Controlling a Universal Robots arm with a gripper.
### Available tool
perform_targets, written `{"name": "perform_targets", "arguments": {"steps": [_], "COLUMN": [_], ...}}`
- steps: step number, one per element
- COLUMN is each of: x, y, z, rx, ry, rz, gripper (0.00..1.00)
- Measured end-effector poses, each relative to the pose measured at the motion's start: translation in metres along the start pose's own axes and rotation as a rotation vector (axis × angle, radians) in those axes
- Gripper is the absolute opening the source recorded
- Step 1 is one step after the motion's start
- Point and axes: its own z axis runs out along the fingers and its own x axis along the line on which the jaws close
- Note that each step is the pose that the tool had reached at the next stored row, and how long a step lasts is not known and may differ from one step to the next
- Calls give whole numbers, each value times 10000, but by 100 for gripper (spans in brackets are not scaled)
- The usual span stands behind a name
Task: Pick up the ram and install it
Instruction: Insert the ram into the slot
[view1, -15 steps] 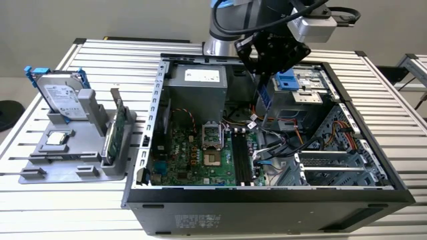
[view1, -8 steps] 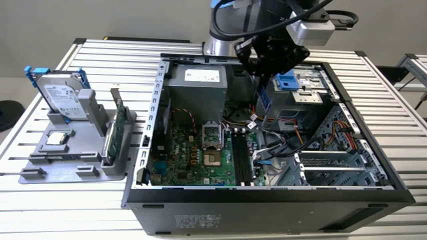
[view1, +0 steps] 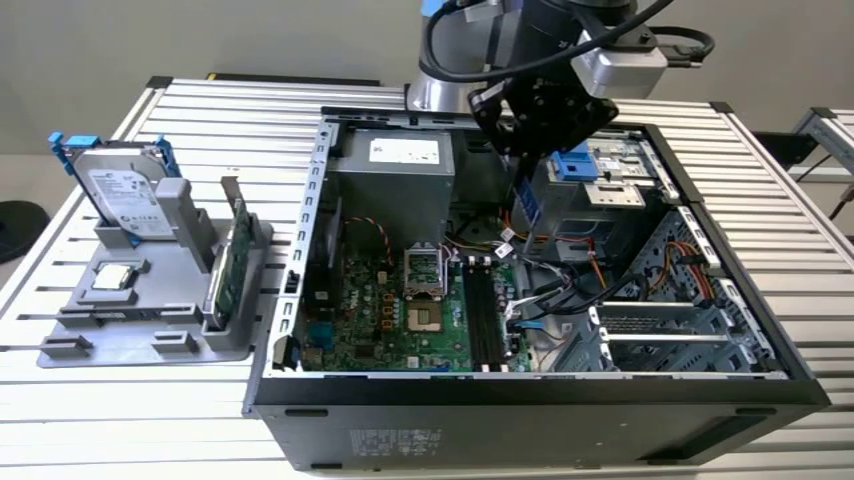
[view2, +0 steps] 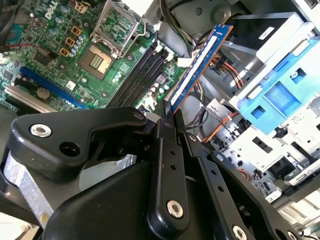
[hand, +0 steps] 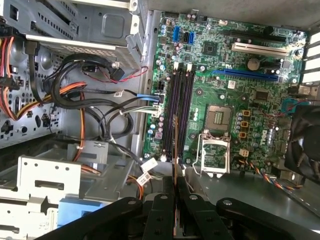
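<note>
**Ram held above the open case**

Gripper (view2: 170, 117) closed on the ram (view2: 197, 62), stick clamped by one end and hanging edge-down over the case (view1: 307, 300), above the slots (hand: 178, 107) beside the socket (hand: 217, 117). Not yet seated. Risks, as judged: stick tilted against the slot line and jammed on entry; notch misaligned; cables (hand: 95, 107) nearby snagged; thin grip slipped under push. Drive (view1: 127, 190) and card (view1: 240, 262) left on the tabletop (view1: 160, 420) stand.

on the tabletop (view1: 801, 230) an open computer case (view1: 534, 400) lies; a stand (view1: 147, 320) with a hard drive (view1: 127, 195) sits at the exterior view's left; the hand (view1: 531, 150) holds the ram (view1: 529, 205) above the motherboard (view1: 387, 320)
</note>
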Motion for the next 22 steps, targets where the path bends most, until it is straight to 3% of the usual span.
{"name": "perform_targets", "arguments": {"steps": [22], "x": [6], "y": [7], "z": [101], "rx": [-10], "ry": [1], "rz": [58], "gripper": [0]}}
